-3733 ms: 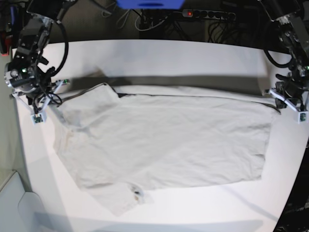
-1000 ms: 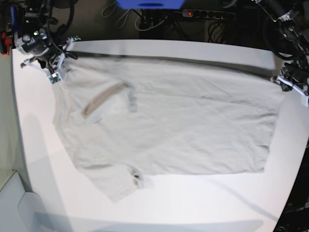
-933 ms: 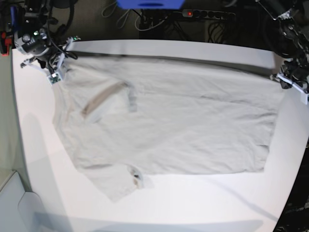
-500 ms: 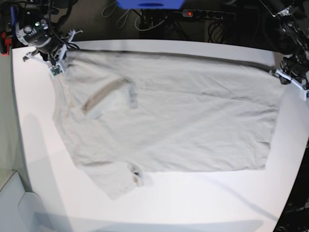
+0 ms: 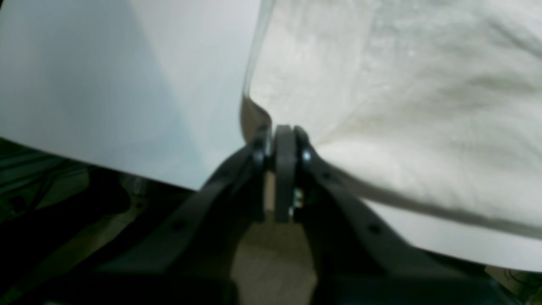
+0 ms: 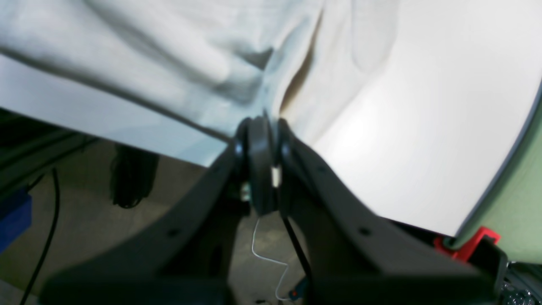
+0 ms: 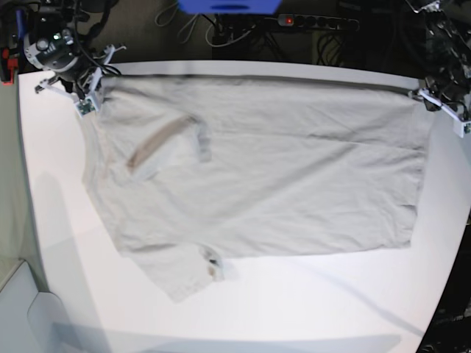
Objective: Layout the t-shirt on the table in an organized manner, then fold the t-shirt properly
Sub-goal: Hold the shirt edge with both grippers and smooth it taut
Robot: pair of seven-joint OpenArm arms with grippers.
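The beige-grey t-shirt (image 7: 257, 169) lies spread across the white table (image 7: 294, 309), its far edge pulled straight between my two grippers. My right gripper (image 7: 88, 99) is at the back left, shut on the shirt's far left corner (image 6: 169, 51); its jaws (image 6: 260, 125) pinch the fabric. At the back right, my left gripper (image 7: 441, 103) is shut on the far right corner, and the cloth (image 5: 402, 106) runs out of its tips (image 5: 281, 135). A sleeve (image 7: 165, 143) is folded over with a darker band showing. A small dark label (image 7: 211, 270) sits near the front left.
The table's back edge (image 7: 257, 65) lies just behind the shirt's taut hem. Beyond it are a power strip (image 7: 316, 22) with a red light, cables and a blue object (image 7: 228, 6). A red clamp (image 6: 474, 241) sits at the table's left rim.
Both grippers have carried the shirt's far edge toward the back of the table. The hem is now straighter and tauter, and the whole shirt has slid a little backward.
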